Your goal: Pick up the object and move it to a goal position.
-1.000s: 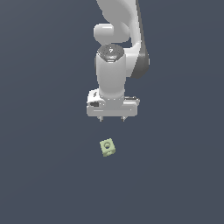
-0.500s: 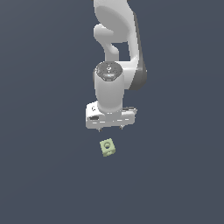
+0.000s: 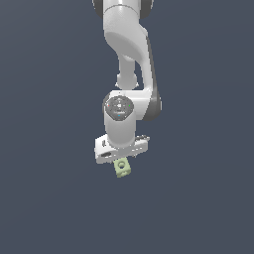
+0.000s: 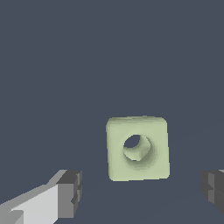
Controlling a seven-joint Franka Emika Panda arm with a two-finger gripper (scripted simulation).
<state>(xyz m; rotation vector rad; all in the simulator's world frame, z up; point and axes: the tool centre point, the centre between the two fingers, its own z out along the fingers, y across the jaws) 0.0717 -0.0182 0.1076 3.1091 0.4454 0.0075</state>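
The object is a small pale yellow-green cube (image 3: 122, 167) with a round hole in its top face, lying on the dark grey floor. In the exterior view the white gripper (image 3: 120, 158) hangs straight over it and its lower edge covers the cube's far side. In the wrist view the cube (image 4: 138, 148) lies between the two dark fingertips (image 4: 70, 194), which stand wide apart on either side and do not touch it. The gripper (image 4: 142, 192) is open and empty.
A plain dark grey floor (image 3: 49, 198) lies all around. The white arm (image 3: 126, 49) rises above the gripper. No goal marker or other object shows.
The arm has come down and moved toward the cube, so the gripper now sits right over it. The cube has not moved.
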